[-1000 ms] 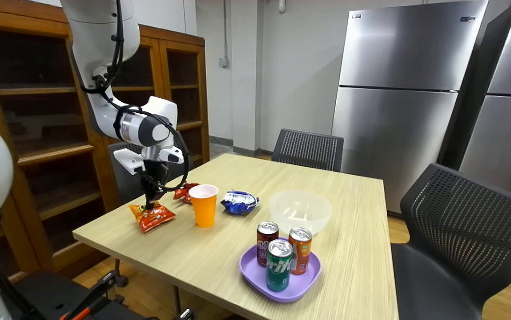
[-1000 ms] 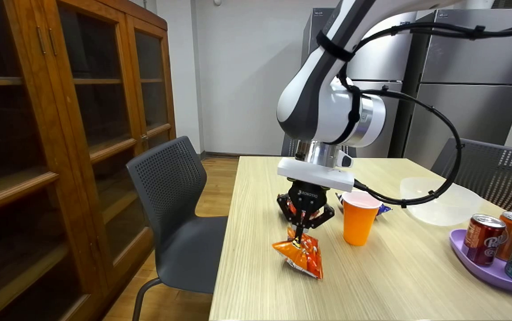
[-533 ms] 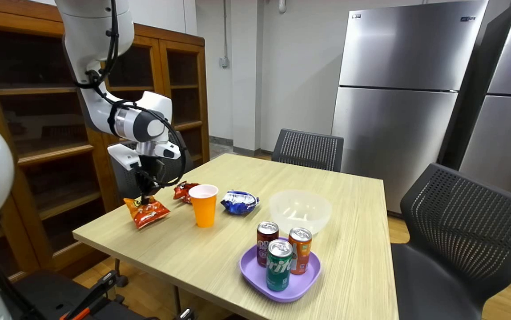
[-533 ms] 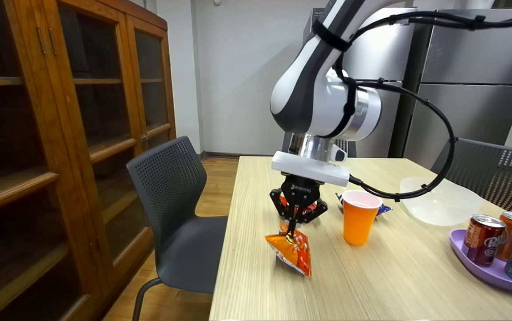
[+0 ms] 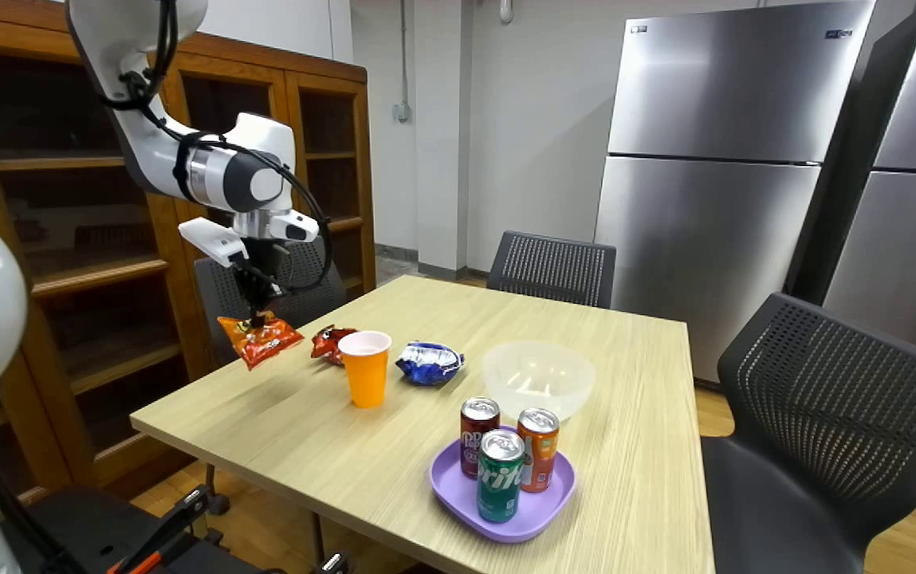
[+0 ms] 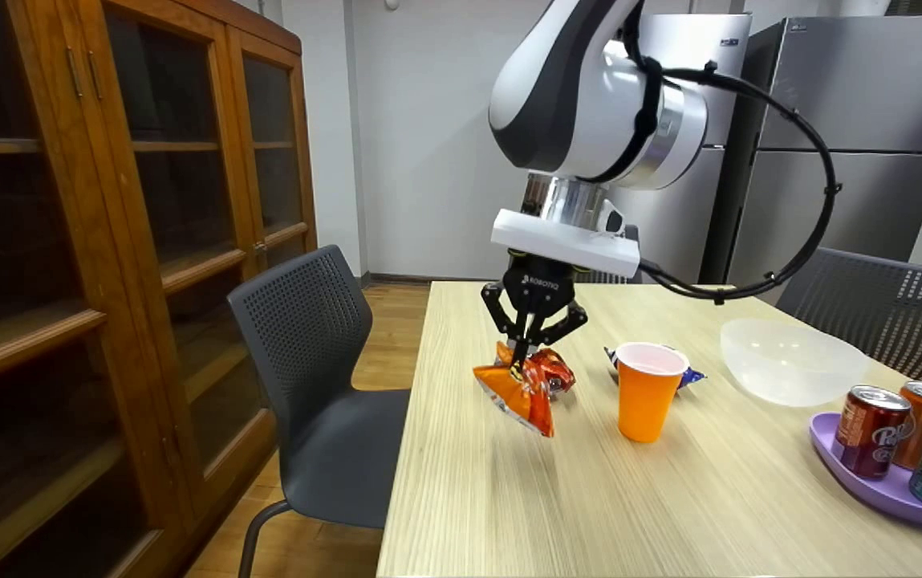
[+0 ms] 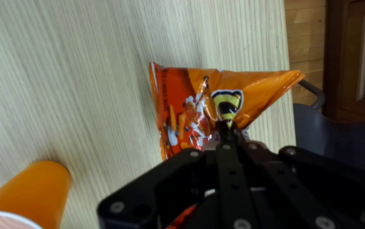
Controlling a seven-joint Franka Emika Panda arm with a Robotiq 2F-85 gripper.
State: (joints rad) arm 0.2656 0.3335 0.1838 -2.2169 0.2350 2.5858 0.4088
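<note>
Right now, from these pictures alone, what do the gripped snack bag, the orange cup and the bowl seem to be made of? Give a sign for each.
Snack bag: glossy plastic film, probably; bright glints along its creases.
Orange cup: plastic or coated paper, I cannot tell which; smooth, softly shiny wall.
Bowl: likely frosted plastic; milky, translucent wall.

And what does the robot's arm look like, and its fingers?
The arm is white and rounded, with dark grey patches, a silver ring and a looping black cable. The fingers are black and slim, joined to a black body lettered ROBOTIQ.
</note>
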